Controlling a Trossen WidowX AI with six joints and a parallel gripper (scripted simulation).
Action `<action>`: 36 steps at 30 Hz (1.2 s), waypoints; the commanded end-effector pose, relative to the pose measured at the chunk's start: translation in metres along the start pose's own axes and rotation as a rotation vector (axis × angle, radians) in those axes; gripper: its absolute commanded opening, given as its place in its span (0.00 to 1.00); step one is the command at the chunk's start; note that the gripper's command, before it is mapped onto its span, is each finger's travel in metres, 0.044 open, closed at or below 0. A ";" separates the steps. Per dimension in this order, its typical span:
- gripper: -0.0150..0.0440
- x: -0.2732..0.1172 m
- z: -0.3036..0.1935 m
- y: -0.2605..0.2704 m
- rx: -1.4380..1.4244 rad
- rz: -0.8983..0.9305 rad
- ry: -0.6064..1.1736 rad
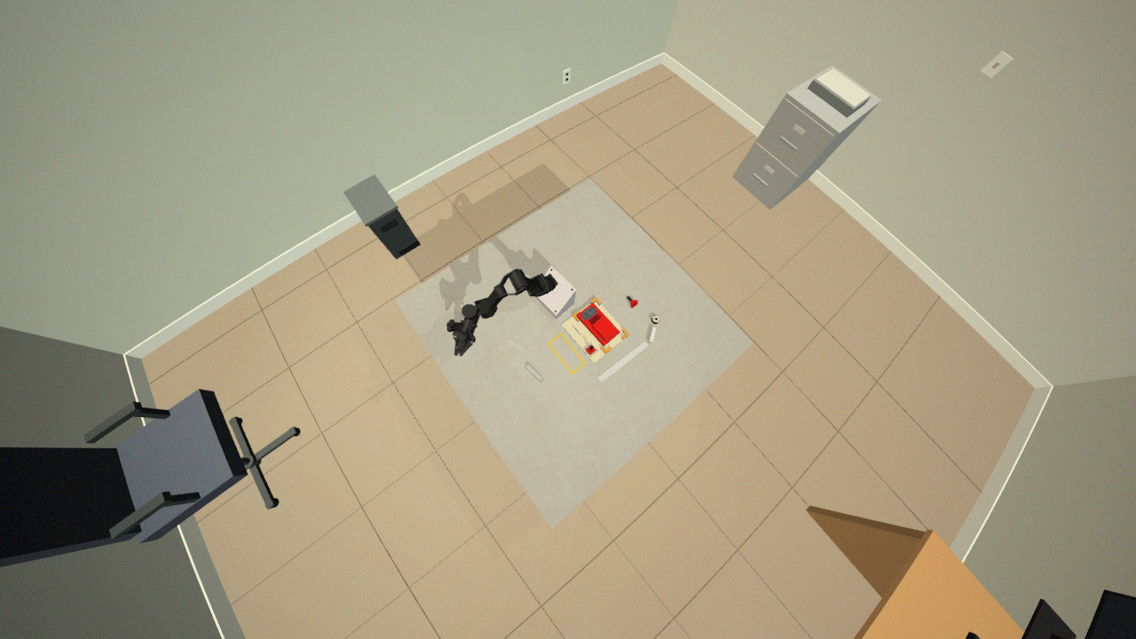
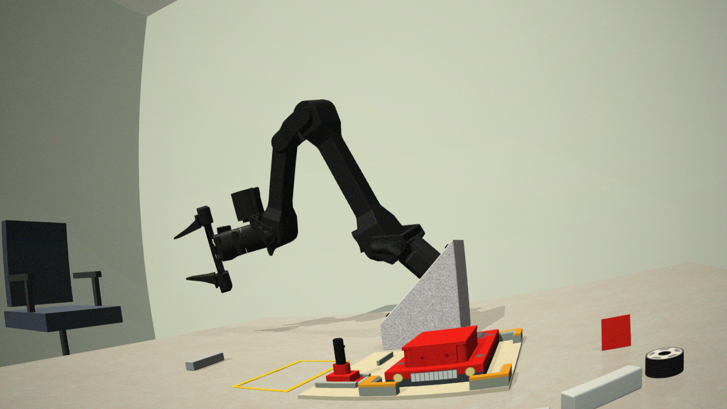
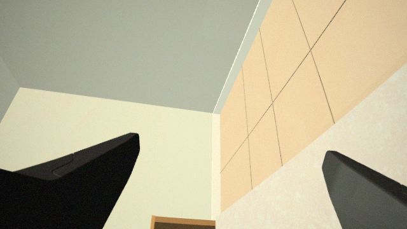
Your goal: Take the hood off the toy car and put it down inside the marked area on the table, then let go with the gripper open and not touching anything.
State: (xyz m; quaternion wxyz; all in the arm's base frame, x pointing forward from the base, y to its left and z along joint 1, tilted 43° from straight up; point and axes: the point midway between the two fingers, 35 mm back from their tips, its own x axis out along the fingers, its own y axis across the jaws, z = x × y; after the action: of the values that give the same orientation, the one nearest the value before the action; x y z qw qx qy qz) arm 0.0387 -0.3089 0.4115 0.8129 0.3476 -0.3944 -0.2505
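Note:
The red toy car (image 1: 589,311) (image 2: 489,347) sits on a cream board (image 1: 572,327) (image 2: 325,392), held by orange-topped corner blocks. Its red box-shaped hood (image 1: 605,328) (image 2: 436,345) is on the car's front, above the grille. The marked area, a yellow outline (image 1: 560,358) (image 2: 266,374), lies on the table beside the board, with nothing inside it. My gripper (image 1: 454,340) (image 2: 180,258) (image 3: 230,151) is open and empty. It is high above the table, well away from the car and facing away from it. Neither car nor hood shows in the wrist view.
A red part with a black post (image 1: 590,350) (image 2: 341,370) stands on the board between outline and car. A grey bar (image 1: 533,371) (image 2: 204,361) lies beyond the outline. A red plate (image 2: 615,332), a wheel (image 1: 654,319) (image 2: 664,363) and white bars lie on the car's other side.

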 end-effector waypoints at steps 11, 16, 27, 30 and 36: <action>1.00 0.073 -0.084 -0.039 0.188 -0.112 0.138; 1.00 0.092 -0.130 -0.050 0.227 -0.175 0.215; 1.00 0.105 -0.256 -0.060 0.245 -0.320 0.453; 1.00 0.100 -0.292 -0.058 0.230 -0.355 0.533; 1.00 0.084 -0.354 -0.049 0.183 -0.404 0.691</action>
State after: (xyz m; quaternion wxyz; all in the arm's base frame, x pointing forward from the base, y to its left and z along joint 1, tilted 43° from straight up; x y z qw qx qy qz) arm 0.3522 -0.2817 0.2673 0.7937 0.5557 -0.0763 -0.2356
